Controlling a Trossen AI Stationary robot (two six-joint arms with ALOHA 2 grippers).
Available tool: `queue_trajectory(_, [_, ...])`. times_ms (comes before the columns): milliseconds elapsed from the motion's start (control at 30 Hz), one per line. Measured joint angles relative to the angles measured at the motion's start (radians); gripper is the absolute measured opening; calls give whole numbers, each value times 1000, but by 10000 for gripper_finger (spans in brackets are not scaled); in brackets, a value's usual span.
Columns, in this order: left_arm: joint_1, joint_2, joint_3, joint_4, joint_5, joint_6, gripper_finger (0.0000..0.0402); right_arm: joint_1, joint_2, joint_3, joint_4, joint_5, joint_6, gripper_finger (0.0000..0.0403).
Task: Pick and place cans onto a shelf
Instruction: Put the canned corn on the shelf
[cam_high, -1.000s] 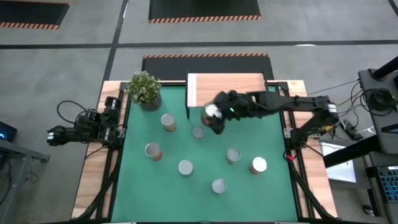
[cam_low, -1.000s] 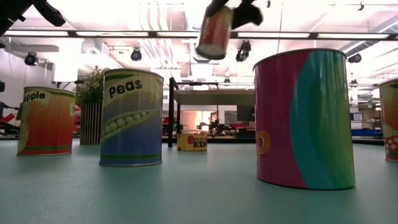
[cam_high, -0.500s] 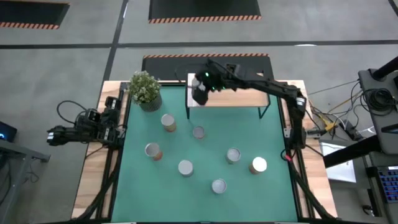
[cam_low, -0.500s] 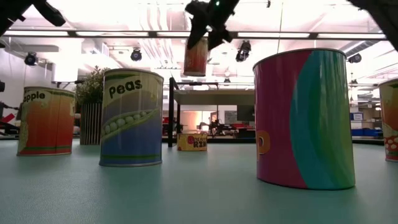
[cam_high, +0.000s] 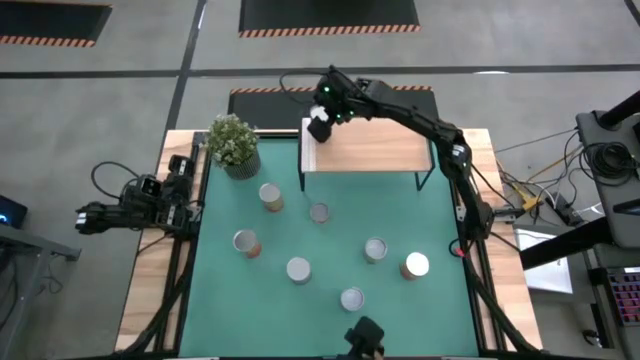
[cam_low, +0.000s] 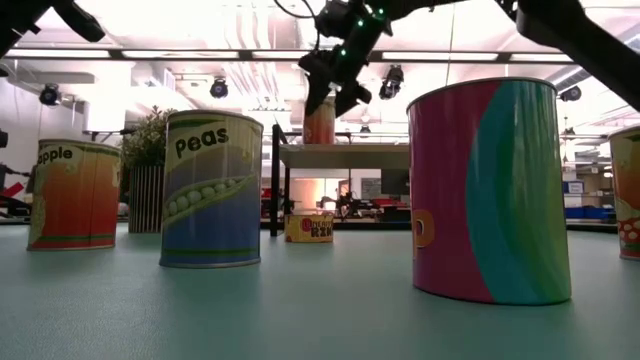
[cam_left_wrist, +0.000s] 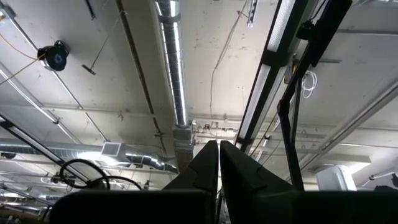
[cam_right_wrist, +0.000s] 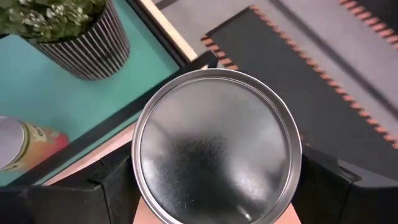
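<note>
The right gripper (cam_high: 319, 122) grips a can (cam_right_wrist: 216, 146) by its sides at the far left corner of the shelf (cam_high: 375, 148) — whether the can touches the board cannot be told. Seven more cans (cam_high: 299, 269) stand on the green table (cam_high: 440, 300), beside a potted plant (cam_high: 233, 143). The left gripper (cam_left_wrist: 219, 163) is closed, parked off the table's left edge.

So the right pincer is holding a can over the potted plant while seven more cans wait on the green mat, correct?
Not quite. The high view shows the right pincer holding its can over the shelf's white end, not over the potted plant. Seven cans do wait on the green mat.
</note>
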Motion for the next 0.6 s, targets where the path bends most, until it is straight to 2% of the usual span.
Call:
queue_trajectory(400, [0,0,0,4,0,0,0,-26,8,0,0,1,-12,308])
queue_trajectory(600, [0,0,0,4,0,0,0,-26,8,0,-3,8,17,340])
